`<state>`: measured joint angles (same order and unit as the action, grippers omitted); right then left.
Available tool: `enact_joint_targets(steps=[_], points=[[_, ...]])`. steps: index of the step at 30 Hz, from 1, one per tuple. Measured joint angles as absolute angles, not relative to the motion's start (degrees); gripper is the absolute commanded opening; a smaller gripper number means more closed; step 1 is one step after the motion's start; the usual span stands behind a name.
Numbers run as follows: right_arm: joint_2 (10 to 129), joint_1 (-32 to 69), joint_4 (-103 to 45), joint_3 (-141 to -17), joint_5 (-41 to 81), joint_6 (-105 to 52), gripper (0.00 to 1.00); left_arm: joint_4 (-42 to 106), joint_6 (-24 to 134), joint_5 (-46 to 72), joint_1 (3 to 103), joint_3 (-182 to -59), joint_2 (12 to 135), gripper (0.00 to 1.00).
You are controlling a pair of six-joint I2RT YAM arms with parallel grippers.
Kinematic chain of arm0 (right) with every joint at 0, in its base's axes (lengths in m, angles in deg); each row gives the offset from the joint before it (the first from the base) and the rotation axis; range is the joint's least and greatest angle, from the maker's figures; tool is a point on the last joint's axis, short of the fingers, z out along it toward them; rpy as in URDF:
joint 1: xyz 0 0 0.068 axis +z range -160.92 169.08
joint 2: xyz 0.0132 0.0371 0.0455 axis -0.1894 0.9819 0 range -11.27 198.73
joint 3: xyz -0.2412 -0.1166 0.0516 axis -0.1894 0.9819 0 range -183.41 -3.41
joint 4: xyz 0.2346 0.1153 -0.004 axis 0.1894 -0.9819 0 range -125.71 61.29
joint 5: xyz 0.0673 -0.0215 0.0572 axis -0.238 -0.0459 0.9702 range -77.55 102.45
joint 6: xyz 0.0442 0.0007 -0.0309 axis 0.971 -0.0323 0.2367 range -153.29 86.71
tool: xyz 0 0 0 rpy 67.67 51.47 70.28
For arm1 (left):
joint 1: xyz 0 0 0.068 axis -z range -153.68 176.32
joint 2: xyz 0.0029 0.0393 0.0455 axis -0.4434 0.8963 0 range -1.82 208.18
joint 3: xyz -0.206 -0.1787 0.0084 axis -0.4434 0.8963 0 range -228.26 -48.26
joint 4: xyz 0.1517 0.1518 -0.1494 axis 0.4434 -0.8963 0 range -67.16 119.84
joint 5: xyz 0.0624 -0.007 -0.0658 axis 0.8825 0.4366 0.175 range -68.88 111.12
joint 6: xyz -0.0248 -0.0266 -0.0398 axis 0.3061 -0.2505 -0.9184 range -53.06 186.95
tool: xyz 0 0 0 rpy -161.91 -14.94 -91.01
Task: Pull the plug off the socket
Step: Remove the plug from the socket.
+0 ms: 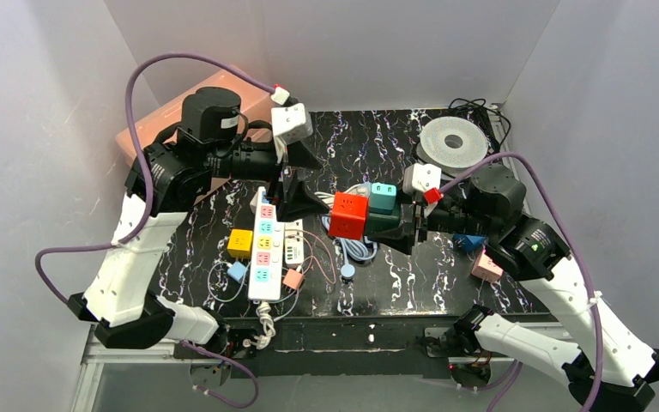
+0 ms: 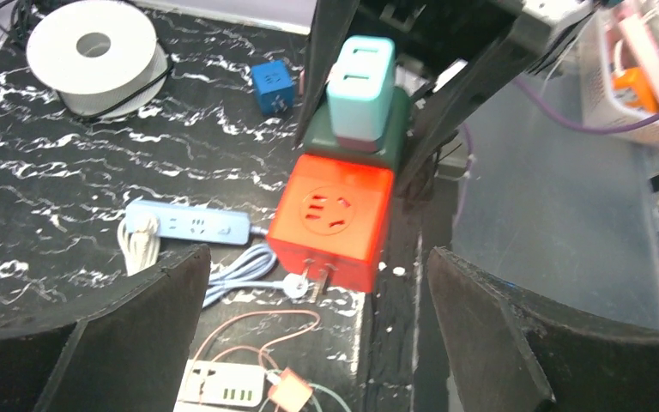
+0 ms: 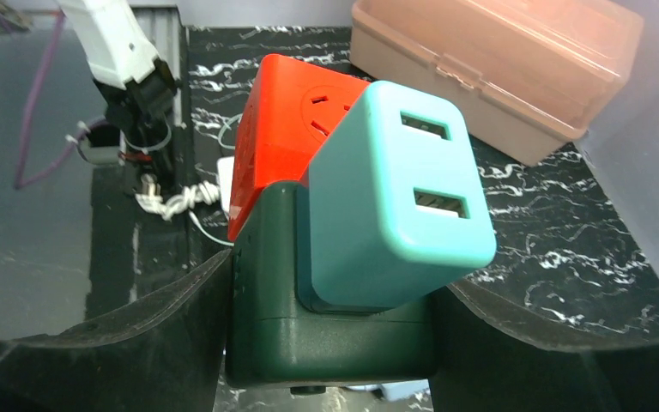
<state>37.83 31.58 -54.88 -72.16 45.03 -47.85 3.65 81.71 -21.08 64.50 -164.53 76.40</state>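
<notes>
A stack of three joined pieces hangs above the table: a red socket cube (image 1: 348, 215), a dark green socket cube (image 1: 388, 221) and a teal plug (image 1: 383, 196) seated in the green cube. My right gripper (image 1: 405, 228) is shut on the green cube (image 3: 326, 326), its fingers (image 3: 120, 343) pressed against both sides. The teal plug (image 3: 395, 206) and red cube (image 3: 279, 129) stick out beyond it. My left gripper (image 1: 313, 182) is wide open just left of the red cube (image 2: 335, 219). The cube lies ahead of the fingers (image 2: 137, 318), with bare prongs showing underneath.
A white power strip (image 1: 264, 249), a yellow cube (image 1: 240, 243) and small plugs with thin cables lie at front left. A pink box (image 1: 163, 124) stands at back left, a white spool (image 1: 452, 143) at back right. A blue cube (image 1: 470, 243) and pink plug (image 1: 486, 268) lie right.
</notes>
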Motion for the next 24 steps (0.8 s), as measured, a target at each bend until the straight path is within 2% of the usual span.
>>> enact_joint_targets(steps=[7,24], points=[[37.4,32.7,-58.7,-72.1,42.2,-55.3,0.01,6.6,73.5,-26.3,64.5,-164.0,75.3,0.98],[36.4,44.6,-63.7,-72.6,32.2,-68.3,0.01,15.4,74.1,-34.8,64.5,-146.2,71.5,0.98]])
